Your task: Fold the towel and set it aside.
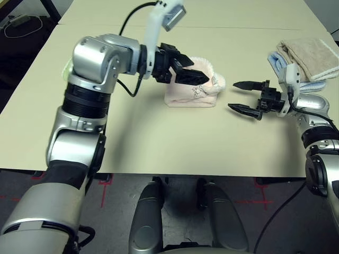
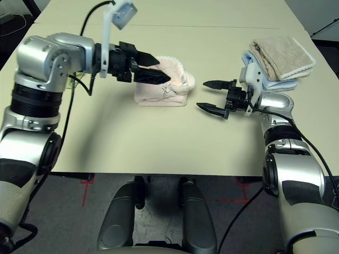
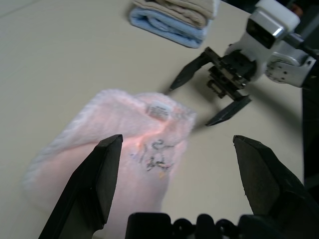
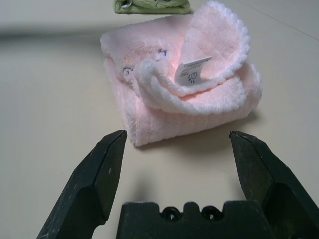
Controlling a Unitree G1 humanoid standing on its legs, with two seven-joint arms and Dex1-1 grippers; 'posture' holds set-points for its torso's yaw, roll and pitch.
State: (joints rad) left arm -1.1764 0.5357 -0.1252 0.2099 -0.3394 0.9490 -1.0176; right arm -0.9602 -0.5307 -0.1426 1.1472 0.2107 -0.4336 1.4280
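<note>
Left pincer (image 1: 197, 71) hangs just above the towel (image 1: 188, 97), fingers spread wide, gripping nothing. The pink towel lies folded mid-table (image 1: 159, 148), white tag (image 4: 192, 74) showing on its loose flap. Right pincer (image 1: 241, 97) waits beside it, released and empty. Far right: beige towel (image 1: 312, 57) stacked on a blue one (image 1: 275, 61).

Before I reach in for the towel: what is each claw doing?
Left claw: open, holding nothing.
Right claw: open, holding nothing.
</note>
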